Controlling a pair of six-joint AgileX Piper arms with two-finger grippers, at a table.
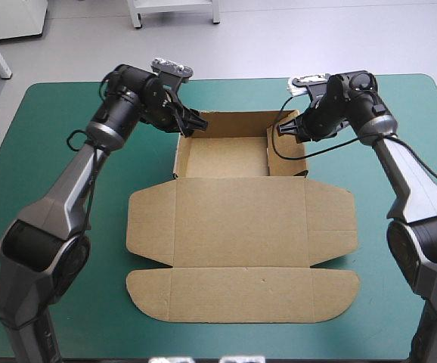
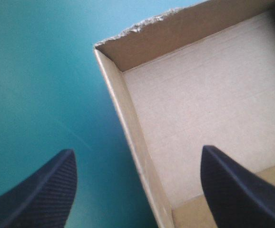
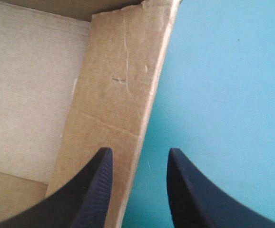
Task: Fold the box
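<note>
**A:** Where's the box (image 1: 241,227) sitting?

**B:** In the middle of the bench (image 1: 60,174), running far to near. Its tray (image 1: 222,157) stands at the far end with the walls up. The lid (image 1: 241,291) lies flat toward the near edge.

**A:** And the arms?

**B:** One is at each short side of the tray. The left pincer (image 1: 196,127) is wide apart and empty, straddling the left wall (image 2: 128,133). One finger is over the teal-green cover (image 2: 33,71) and the other over the tray's floor, with the wall running lengthwise between them.

**A:** The right one?

**B:** The right pincer (image 1: 283,130) is apart too, though narrower, and holds nothing. The right wall (image 3: 118,85) lies under its inner finger, with the wall's outer edge heading into the gap. The other finger is over bare cover.

**A:** Which is nearer to a grip?

**B:** The right, I'd judge. Each wall sits in line with its own pincer. The lid is well apart from both, so it's probably a later step.
</note>
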